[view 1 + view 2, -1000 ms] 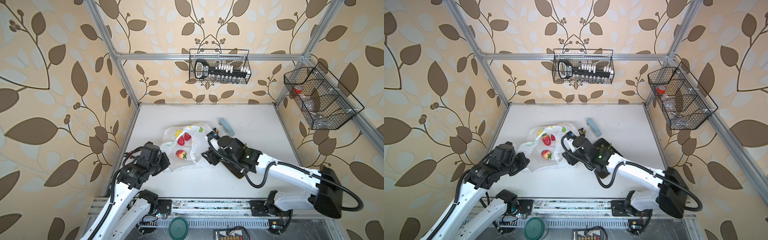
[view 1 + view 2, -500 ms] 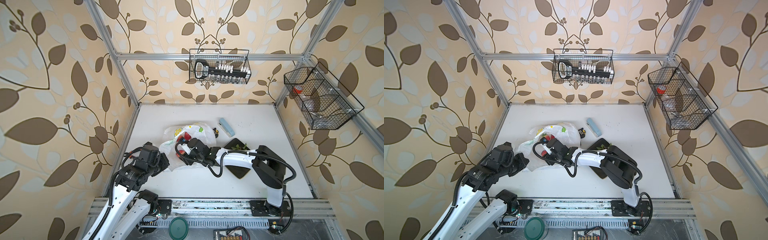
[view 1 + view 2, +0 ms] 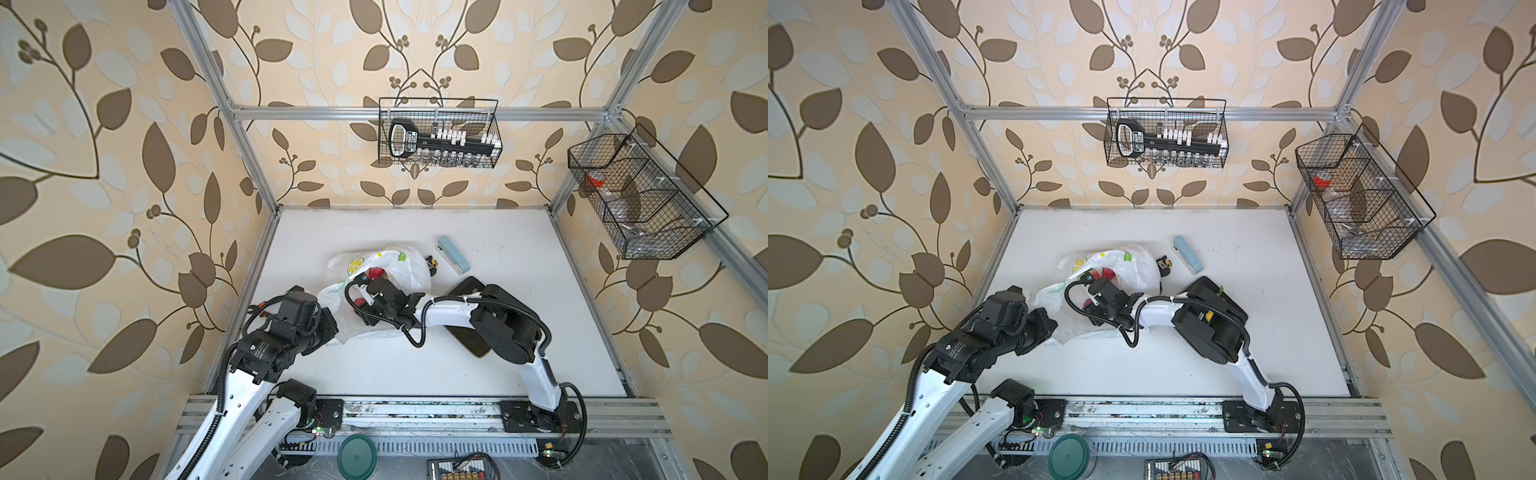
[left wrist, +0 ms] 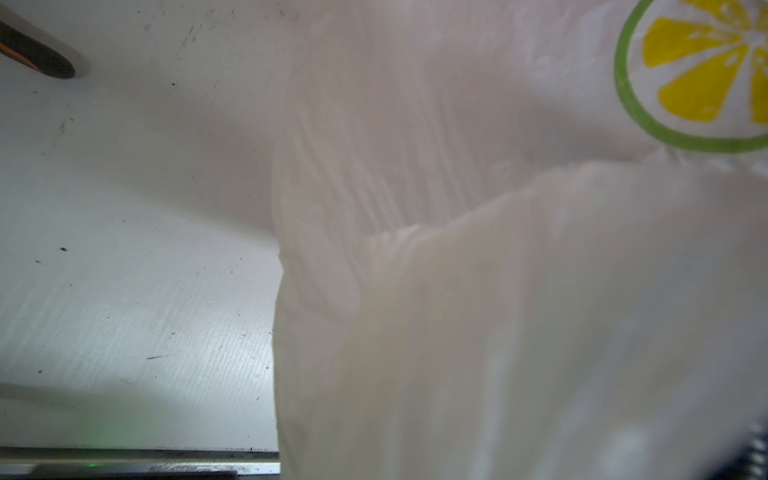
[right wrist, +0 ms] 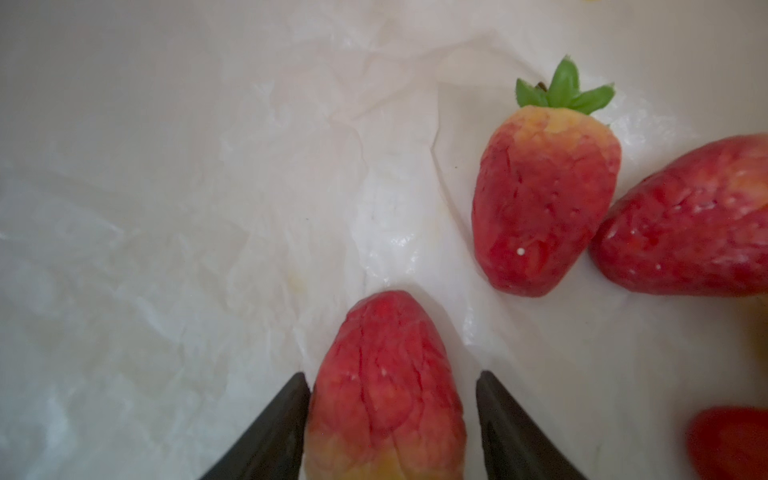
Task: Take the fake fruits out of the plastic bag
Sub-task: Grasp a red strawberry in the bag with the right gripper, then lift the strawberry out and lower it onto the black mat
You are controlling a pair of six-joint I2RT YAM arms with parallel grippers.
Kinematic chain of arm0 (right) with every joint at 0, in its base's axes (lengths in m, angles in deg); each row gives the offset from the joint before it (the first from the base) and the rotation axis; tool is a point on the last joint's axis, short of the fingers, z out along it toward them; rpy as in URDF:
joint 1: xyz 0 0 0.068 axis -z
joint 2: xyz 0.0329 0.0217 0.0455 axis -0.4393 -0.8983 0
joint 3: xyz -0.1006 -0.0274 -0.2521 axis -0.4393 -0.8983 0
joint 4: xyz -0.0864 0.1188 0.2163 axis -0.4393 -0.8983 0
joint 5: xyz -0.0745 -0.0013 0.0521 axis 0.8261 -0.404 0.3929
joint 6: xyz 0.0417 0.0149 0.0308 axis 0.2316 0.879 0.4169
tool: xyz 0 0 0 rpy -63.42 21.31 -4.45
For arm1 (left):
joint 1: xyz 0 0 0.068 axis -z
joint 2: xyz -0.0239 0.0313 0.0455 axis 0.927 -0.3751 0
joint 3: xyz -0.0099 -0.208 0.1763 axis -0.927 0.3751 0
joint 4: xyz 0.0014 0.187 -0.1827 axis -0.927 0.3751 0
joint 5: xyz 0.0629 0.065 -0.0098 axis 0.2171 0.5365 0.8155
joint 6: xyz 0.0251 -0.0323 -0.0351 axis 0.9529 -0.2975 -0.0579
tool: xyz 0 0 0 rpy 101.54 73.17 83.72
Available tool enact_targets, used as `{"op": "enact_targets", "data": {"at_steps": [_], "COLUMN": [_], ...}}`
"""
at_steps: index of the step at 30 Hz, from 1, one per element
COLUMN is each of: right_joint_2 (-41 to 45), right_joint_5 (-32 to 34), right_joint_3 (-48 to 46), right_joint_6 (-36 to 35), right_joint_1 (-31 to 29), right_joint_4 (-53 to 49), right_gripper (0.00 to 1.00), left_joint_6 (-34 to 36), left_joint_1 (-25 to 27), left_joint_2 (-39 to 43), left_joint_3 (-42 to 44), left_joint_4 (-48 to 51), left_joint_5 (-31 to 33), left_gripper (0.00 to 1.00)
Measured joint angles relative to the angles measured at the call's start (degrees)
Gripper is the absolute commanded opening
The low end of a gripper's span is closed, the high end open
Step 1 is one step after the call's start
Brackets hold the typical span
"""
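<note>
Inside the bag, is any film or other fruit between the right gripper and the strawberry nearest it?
Nothing visible: the right wrist view shows that strawberry between the open fingers of the right gripper, on plastic bag film; three other strawberries lie off to one side, clear of it.

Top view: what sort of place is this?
Probably a robot test booth, not a home: a left arm and a right arm bolted to a metal rail, an aluminium frame with wallpapered walls, and a hanging wire basket.
</note>
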Motion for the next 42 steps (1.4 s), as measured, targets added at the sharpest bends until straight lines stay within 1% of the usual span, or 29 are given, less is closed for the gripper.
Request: {"op": "enact_targets", "data": {"at_steps": [3, 6, 11, 16, 22, 26, 29, 32, 35, 37, 39, 42], "right_joint_2": [0.0, 0.0, 2.6, 11.8, 25.1, 34.2, 42.1, 50.4, 56.5, 58.4, 59.5, 60.2], "right_joint_5": [-0.9, -1.6, -2.6, -5.1, -11.0, -14.0, -13.2, -8.5, -1.4, 2.8, 6.8, 9.6], "right_joint_3": [0.1, 0.1, -2.1, -8.5, -16.7, -20.2, -23.0, -26.1, -27.8, -28.2, -28.9, -31.5], "right_joint_6": [0.2, 0.2, -0.4, -2.6, -5.6, -6.9, -6.4, -3.1, 3.8, 9.7, 16.8, 25.4], "right_joint_1": [0.0, 0.0, -0.1, -0.9, -2.0, -2.3, -2.3, -2.3, -1.8, -0.6, 1.7, 6.1], "right_joint_4": [0.2, 0.4, 1.2, 2.9, 4.9, 2.3, -1.6, -7.2, -15.9, -22.6, -29.9, -38.0], "right_gripper": [0.47, 0.4, 0.38, 0.38, 0.37, 0.36, 0.33, 0.3, 0.28, 0.28, 0.24, 0.23], "left_joint_6": [0.0, 0.0, -0.6, -2.8, -3.8, -4.3, -4.3, -4.3, -4.3, -4.1, -3.7, -2.9], "left_joint_1": [0.0, 0.0, 0.0, 0.0, 0.0, 0.0, 0.0, 0.0, 0.0, 0.0, 0.0, 0.0], "left_joint_2": [0.0, 0.0, 0.0, 0.0, 0.0, 0.0, -0.3, -0.9, -1.5, -1.7, -1.9, -2.1], "left_joint_3": [0.0, 0.0, 0.0, 0.0, 0.0, 0.0, 0.0, 0.0, 0.0, 0.0, 0.0, 0.0], "left_joint_4": [0.2, 0.3, 0.3, -0.4, -1.2, -1.4, -1.9, -2.5, -2.6, -2.5, -2.4, -2.4], "left_joint_5": [0.0, 0.0, 0.7, 2.3, 4.0, 4.5, 4.5, 4.5, 4.7, 4.8, 4.9, 4.9], "left_gripper": [0.0, 0.0, 0.0, 0.0, 0.0, 0.0, 0.0, 0.0, 0.0, 0.0, 0.0, 0.0]}}
